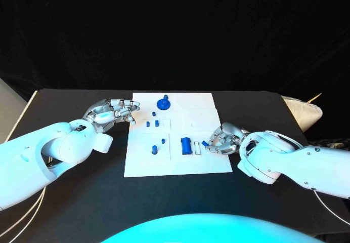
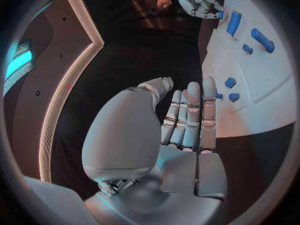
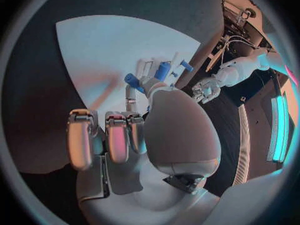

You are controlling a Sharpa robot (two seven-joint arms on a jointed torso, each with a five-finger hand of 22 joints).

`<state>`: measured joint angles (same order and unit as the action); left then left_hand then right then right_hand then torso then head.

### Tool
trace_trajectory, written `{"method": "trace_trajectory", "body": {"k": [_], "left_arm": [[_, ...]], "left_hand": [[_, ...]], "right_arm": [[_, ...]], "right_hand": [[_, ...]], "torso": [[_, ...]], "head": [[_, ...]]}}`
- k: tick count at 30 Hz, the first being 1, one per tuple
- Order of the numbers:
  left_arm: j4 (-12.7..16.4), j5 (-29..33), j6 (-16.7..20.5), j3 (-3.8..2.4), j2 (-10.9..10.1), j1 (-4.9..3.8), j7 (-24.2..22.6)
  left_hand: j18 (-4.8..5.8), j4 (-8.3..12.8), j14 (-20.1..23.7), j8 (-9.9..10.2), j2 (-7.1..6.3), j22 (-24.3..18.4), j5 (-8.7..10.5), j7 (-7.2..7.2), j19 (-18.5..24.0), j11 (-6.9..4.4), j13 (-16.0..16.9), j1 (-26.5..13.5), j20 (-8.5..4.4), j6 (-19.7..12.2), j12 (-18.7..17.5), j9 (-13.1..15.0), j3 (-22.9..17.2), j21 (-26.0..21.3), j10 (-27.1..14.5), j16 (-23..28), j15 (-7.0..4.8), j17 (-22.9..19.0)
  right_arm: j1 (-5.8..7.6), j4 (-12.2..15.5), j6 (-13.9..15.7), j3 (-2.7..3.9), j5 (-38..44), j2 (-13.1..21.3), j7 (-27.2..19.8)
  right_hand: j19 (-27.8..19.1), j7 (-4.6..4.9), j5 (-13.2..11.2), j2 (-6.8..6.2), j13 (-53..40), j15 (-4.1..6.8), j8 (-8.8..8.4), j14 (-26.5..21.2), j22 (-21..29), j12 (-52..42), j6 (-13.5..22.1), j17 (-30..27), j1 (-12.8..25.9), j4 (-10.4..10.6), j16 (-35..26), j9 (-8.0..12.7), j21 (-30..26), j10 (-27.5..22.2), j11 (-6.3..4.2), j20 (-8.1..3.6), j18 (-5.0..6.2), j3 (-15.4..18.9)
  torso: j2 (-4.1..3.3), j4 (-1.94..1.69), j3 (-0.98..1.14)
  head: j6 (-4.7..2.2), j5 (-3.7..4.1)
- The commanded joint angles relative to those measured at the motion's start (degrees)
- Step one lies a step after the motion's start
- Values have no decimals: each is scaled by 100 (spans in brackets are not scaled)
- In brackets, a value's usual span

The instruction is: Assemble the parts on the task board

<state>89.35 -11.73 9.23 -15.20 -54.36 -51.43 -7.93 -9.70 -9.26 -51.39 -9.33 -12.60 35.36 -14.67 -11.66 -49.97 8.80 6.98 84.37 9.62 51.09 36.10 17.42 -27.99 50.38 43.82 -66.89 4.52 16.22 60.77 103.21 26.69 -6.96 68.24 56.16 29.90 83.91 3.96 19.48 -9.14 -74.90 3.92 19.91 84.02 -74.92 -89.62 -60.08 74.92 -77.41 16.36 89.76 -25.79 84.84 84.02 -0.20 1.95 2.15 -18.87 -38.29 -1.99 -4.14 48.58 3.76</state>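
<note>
The task board [image 1: 178,162] lies mid-table, blue parts [image 1: 186,146] scattered on it. Right hand [image 1: 222,139], at its right edge, pinches a small blue piece [image 1: 205,144], probably for insertion. Left hand [image 1: 111,112] waits beside its left edge, fingers together, holding nothing.

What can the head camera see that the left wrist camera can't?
The head view shows the round blue part at the far end of the task board, and the left arm reaching in. The left wrist view shows, from up close, the left robot hand with its fingers straight, side by side and holding nothing. Both show the white board, the big blue cylinder and the right robot hand.
</note>
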Motion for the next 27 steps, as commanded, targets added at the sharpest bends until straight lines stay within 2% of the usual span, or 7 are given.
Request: {"method": "trace_trajectory", "body": {"k": [1,10,15,17,20,27], "left_arm": [[20,29,-67,-5,12,0,-19],[20,29,-65,-5,19,0,-18],[18,29,-65,-5,18,0,-15],[18,29,-68,-5,18,0,-12],[13,29,-72,-5,18,0,-8],[0,28,-85,-5,21,0,6]], "left_hand": [[-89,1,-44,-23,40,-5,-38,-34,-44,-5,-8,-3,14,-10,13,-8,-17,-23,-20,25,1,-9],[-89,1,-44,-23,40,-5,-38,-34,-44,-5,-8,-3,14,-10,13,-8,-17,-23,-20,25,1,-9],[-89,1,-44,-23,40,-5,-38,-34,-44,-5,-8,-3,14,-10,13,-8,-17,-23,-20,25,1,-9],[-89,1,-44,-23,40,-5,-38,-34,-44,-5,-8,-3,14,-10,13,-8,-17,-23,-20,25,1,-9],[-88,8,-42,-26,40,-3,-37,-36,-47,-4,-13,6,12,-11,13,-9,-24,-19,-23,28,1,-10],[-87,5,-43,-27,41,-3,-37,-37,-47,-3,-15,1,12,-11,13,-9,-25,-20,-24,28,2,-10]], "right_arm": [[4,-36,-7,-2,-222,-86,-77],[1,-188,-108,-7,-246,-300,96],[1,-245,-121,-8,-181,-377,219],[1,-276,-114,-8,-151,-405,261],[2,-298,-156,-8,-132,-435,292],[2,-267,-379,-8,-140,-480,363]], "right_hand": [[459,-16,-34,-23,-1474,37,24,598,-1204,32,-19,1508,94,2,24,-33,-19,563,-34,-31,-90,-55],[454,-7,-109,-84,-1471,29,35,598,-1194,38,-15,1508,301,12,24,-45,-43,561,-26,-23,-85,-112],[456,0,-425,-121,-1472,21,47,598,-1200,37,-14,1508,524,17,24,-57,-39,561,-18,-15,-86,-157],[459,2,-482,-124,-1476,20,50,598,-1205,29,-16,1508,590,21,24,-59,-33,565,-15,-14,-87,-159],[460,3,-514,-123,-1480,18,53,598,-1208,20,-21,1508,656,25,24,-61,-29,570,-14,-12,-88,-157],[460,8,-551,-137,-1481,14,57,598,-1208,19,-25,1508,833,28,24,-64,-34,570,-9,-7,-88,-125]], "torso": [[-5,7,4],[-3,-6,6],[1,-1,6],[0,2,8],[-1,3,9],[-9,9,10]], "head": [[-5,8],[13,14],[18,9],[18,-2],[20,-30],[46,-35]]}}
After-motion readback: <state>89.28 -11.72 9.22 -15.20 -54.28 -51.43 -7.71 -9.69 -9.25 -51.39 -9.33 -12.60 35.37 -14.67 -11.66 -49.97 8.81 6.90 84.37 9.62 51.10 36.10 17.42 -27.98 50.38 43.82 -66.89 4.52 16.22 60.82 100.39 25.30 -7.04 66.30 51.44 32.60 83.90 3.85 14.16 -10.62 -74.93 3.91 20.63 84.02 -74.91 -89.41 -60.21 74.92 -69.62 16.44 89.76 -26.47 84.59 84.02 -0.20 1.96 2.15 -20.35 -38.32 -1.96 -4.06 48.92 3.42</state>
